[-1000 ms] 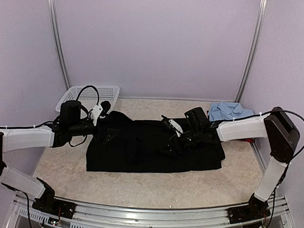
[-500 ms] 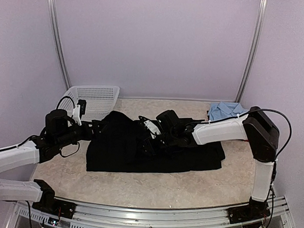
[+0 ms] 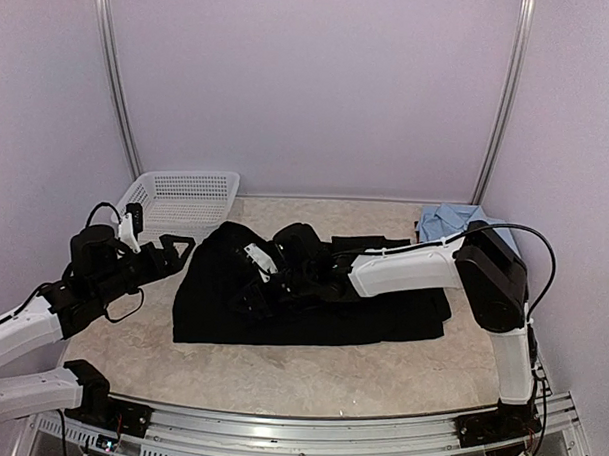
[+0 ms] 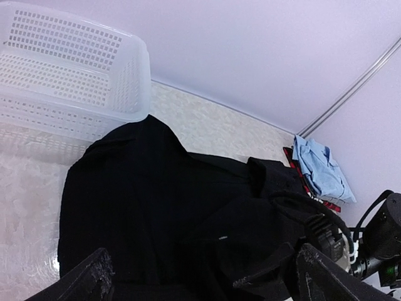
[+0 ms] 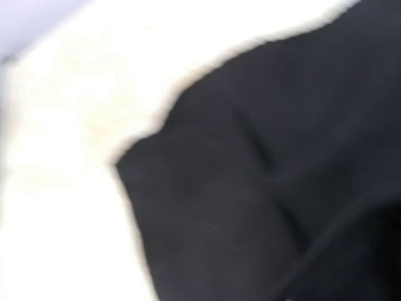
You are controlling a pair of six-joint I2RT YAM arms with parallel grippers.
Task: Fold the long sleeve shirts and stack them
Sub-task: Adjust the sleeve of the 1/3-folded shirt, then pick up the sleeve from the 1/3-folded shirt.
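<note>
Centre of table [image 3: 280, 367], black shirt [image 3: 381, 316] lies spread. Right gripper [image 3: 254, 286] sits low over its left half, fingers unreadable; left gripper [image 3: 184, 252] spread wide, empty, off the shirt's left edge. Pinch 1 layer, drag flat, square edges.

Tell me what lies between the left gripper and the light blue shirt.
The black shirt lies spread between the left gripper and the light blue shirt, as the left wrist view shows.

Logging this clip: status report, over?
Left gripper open, beside black shirt. Right gripper low over it, grip unclear. Light blue shirt folded far right; nothing in the way.
</note>
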